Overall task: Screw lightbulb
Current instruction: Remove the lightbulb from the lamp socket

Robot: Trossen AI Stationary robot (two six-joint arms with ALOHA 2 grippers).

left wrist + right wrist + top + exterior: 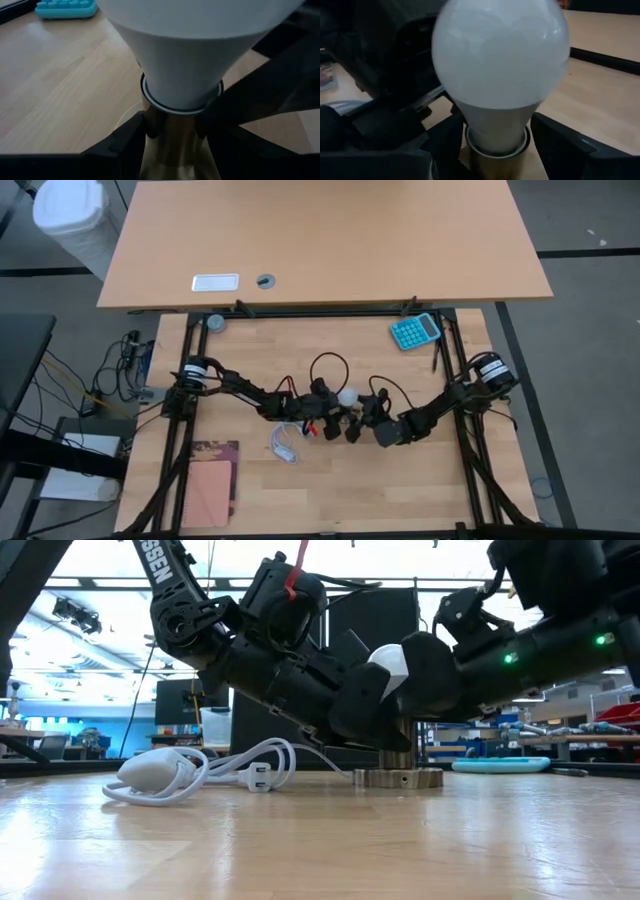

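Note:
The white lightbulb (347,395) stands upright at the table's middle. Its tapered pale base sits in a brassy sleeve (172,142) that rises from the round flat socket disc (398,778) on the table. My left gripper (330,398) comes from the left and is shut on the sleeve. My right gripper (358,412) comes from the right and is part open around the bulb's base, under the globe (500,55). In the low view both grippers hide all but a patch of the globe (392,662). My left gripper pinches the brassy sleeve (155,132) just under the bulb's base, one finger (127,140) on each side. It comes slanting down from the table's left. The socket disc rests flat on the table. My right gripper has the lower end of the bulb's pale base (476,131) between its two fingers (445,140), coming from the table's right. The bulb stands upright in the sleeve. Whether both fingers press on the base, I cannot tell for sure.
The socket's white cord with its switch (283,442) lies in loops just left of the socket and nearer the table's near edge. A blue calculator (414,331) lies at the far right, a pink notebook (210,485) at the near left. A larger desk (320,240) borders the far edge.

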